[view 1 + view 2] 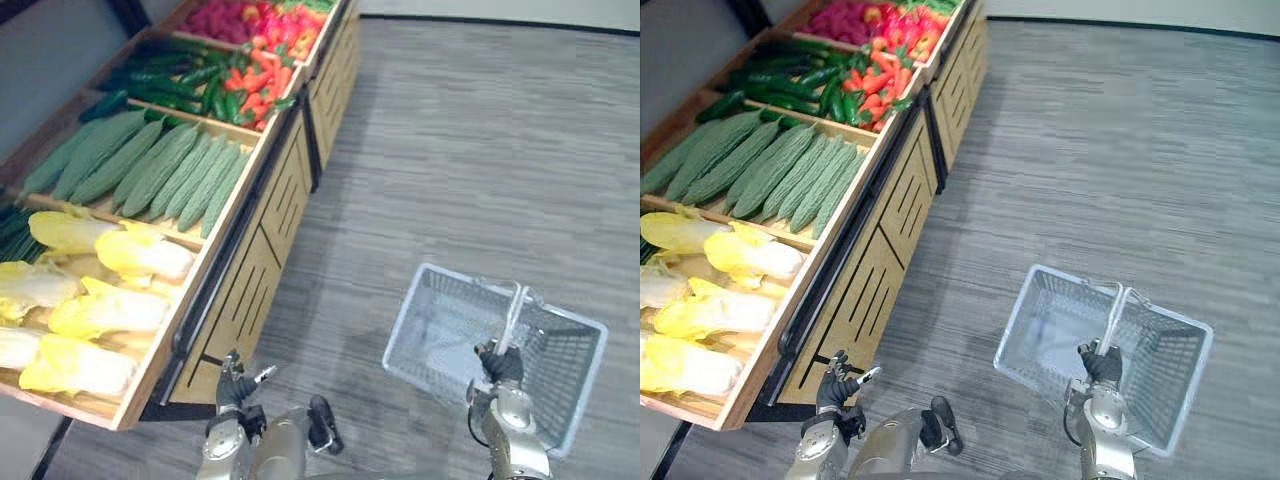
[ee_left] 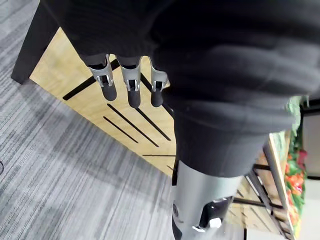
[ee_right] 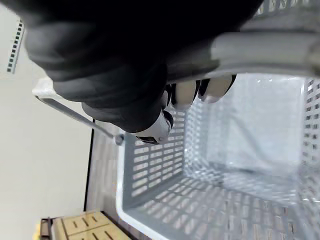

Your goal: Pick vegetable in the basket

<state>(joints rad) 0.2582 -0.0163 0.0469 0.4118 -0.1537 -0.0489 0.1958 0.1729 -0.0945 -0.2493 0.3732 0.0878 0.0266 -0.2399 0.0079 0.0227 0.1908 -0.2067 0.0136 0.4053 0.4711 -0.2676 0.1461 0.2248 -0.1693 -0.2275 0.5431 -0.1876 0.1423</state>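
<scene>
A pale grey mesh basket (image 1: 425, 325) hangs empty over the grey floor at the lower right. My right hand (image 1: 500, 363) is shut on its handle (image 1: 513, 316); in the right wrist view the fingers (image 3: 187, 92) curl round the handle bar (image 3: 260, 50). The wooden stand on the left holds yellow-white cabbages (image 1: 110, 305), ridged green gourds (image 1: 170, 170), dark green cucumbers (image 1: 165, 75) and red peppers (image 1: 255, 85). My left hand (image 1: 238, 385) hangs low beside the stand's front corner, holding nothing. Its fingers (image 2: 130, 82) point down, straight and open.
The stand's slatted wooden side (image 1: 262, 268) runs diagonally from the lower left to the top centre. A bin of pink-red produce (image 1: 225, 20) sits at its far end. Grey plank floor (image 1: 470, 150) stretches to the right of the stand.
</scene>
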